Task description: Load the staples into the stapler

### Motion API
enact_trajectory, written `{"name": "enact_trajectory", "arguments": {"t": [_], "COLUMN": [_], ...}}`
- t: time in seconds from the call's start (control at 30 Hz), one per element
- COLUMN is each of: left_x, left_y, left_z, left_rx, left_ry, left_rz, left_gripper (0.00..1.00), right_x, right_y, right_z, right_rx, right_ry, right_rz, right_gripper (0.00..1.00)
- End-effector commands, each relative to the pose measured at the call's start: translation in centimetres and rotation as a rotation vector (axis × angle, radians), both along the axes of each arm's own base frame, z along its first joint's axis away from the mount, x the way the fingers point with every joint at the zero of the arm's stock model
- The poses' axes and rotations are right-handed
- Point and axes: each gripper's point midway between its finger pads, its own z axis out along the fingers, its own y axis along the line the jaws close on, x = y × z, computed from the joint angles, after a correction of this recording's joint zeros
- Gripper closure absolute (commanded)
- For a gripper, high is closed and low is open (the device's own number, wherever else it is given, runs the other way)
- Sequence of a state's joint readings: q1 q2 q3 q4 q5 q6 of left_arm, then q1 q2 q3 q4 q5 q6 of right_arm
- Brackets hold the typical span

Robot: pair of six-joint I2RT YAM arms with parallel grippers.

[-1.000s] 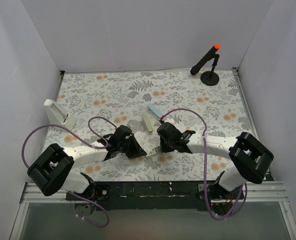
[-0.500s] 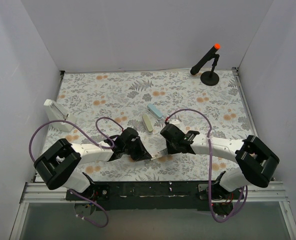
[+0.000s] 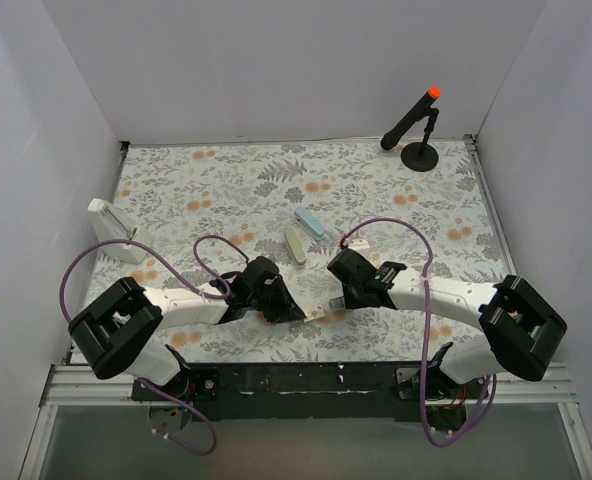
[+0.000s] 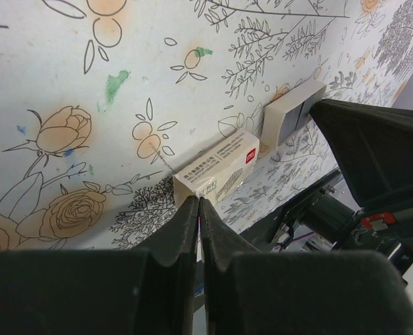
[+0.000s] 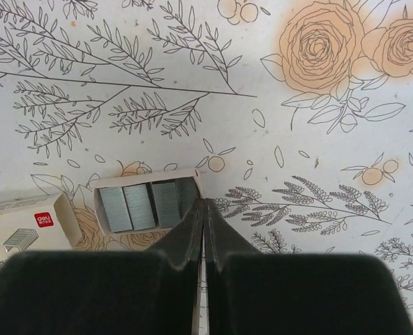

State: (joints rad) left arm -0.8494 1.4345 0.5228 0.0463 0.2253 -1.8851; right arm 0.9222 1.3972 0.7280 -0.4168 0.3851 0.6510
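Spillage is your main worry. The staples [image 5: 140, 207] sit loose in their open tray [image 5: 148, 175], left of centre in the right wrist view. The right gripper [image 5: 205, 206] has its jaws together, with the tips at the tray's right-hand rim. You cannot tell whether a sliver of that rim is caught between them or they merely touch it. Either way, a sideways nudge would probably slide the light tray across the worktop [image 3: 376, 190]. A lift by one rim would likely tip it and scatter the rows.

The cardboard box [image 4: 217, 167] lies just beside the tray, in the middle of the left wrist view. The left gripper [image 4: 198, 204] is also pressed closed, its tips at the box's near corner. Push there and the box could skid into the tray or against the other gripper, which fills the right of that frame. Both arms crowd together low in the top view, so you risk a collision if they move at once.

Neither gripper holds a staple row, and the jaws must part before they can take one. A row pinched too hard may snap. The beige stapler [image 3: 295, 245] and the blue stapler [image 3: 310, 221] lie apart from the tray, higher in the top view, so a carried row could drop on the way.
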Motion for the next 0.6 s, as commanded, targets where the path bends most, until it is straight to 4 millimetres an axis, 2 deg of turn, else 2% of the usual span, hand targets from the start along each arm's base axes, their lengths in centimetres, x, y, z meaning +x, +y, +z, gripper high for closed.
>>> {"name": "enact_trajectory", "arguments": {"t": [0.0, 0.1, 0.17, 0.2, 0.23, 0.27, 0.33, 0.37, 0.4, 0.43, 0.47, 0.5, 0.53, 0.57], "left_x": [0.5, 0.5, 0.8, 0.9, 1.0, 1.1, 2.0, 1.7, 2.3, 3.0, 2.9, 3.6, 5.0, 5.2], "left_y": [-0.6, -0.3, -0.1, 0.0, 0.0, 0.3, 0.3, 1.0, 1.5, 1.5, 2.3, 2.9, 3.2, 4.1], "left_z": [1.1, 1.0, 1.3, 1.4, 1.8, 1.8, 2.7, 2.5, 2.6, 3.4, 3.4, 3.7, 4.7, 4.8], "left_rx": [-0.023, -0.02, -0.017, -0.015, -0.019, -0.009, -0.01, 0.026, 0.052, 0.062, 0.102, 0.137, 0.167, 0.221], "left_ry": [-0.027, -0.028, -0.041, -0.047, -0.062, -0.066, -0.105, -0.102, -0.125, -0.149, -0.151, -0.179, -0.229, -0.245], "left_rz": [0.009, 0.02, 0.04, 0.044, 0.048, 0.054, 0.08, 0.078, 0.106, 0.117, 0.12, 0.143, 0.179, 0.174], "left_gripper": [0.94, 0.87, 0.8, 0.72, 0.69, 0.66, 0.49, 0.41, 0.33, 0.15, 0.07, 0.02, 0.02, 0.02], "right_x": [0.2, 0.3, 0.4, 0.4, 0.6, 0.6, 0.7, 0.9, 0.9, 1.0, 1.1, 1.3, 1.4, 1.5], "right_y": [-0.7, -0.4, -0.3, -0.3, -0.2, -0.3, -0.3, -0.2, -0.4, -0.5, -0.7, -0.9, -1.1, -1.4], "right_z": [0.5, 0.9, 1.4, 1.6, 2.0, 2.3, 3.0, 3.5, 4.2, 4.6, 5.1, 6.2, 6.7, 7.2], "right_rx": [-0.017, -0.01, -0.001, 0.0, 0.009, 0.008, 0.014, 0.024, 0.027, 0.029, 0.034, 0.05, 0.058, 0.064], "right_ry": [-0.02, -0.025, -0.035, -0.04, -0.05, -0.054, -0.07, -0.081, -0.098, -0.109, -0.123, -0.159, -0.179, -0.199], "right_rz": [-0.011, 0.009, 0.014, 0.021, 0.023, 0.026, 0.03, 0.032, 0.031, 0.027, 0.022, 0.01, 0.006, 0.002], "right_gripper": [0.94, 0.85, 0.69, 0.63, 0.51, 0.47, 0.34, 0.31, 0.27, 0.22, 0.19, 0.16, 0.14, 0.13]}}
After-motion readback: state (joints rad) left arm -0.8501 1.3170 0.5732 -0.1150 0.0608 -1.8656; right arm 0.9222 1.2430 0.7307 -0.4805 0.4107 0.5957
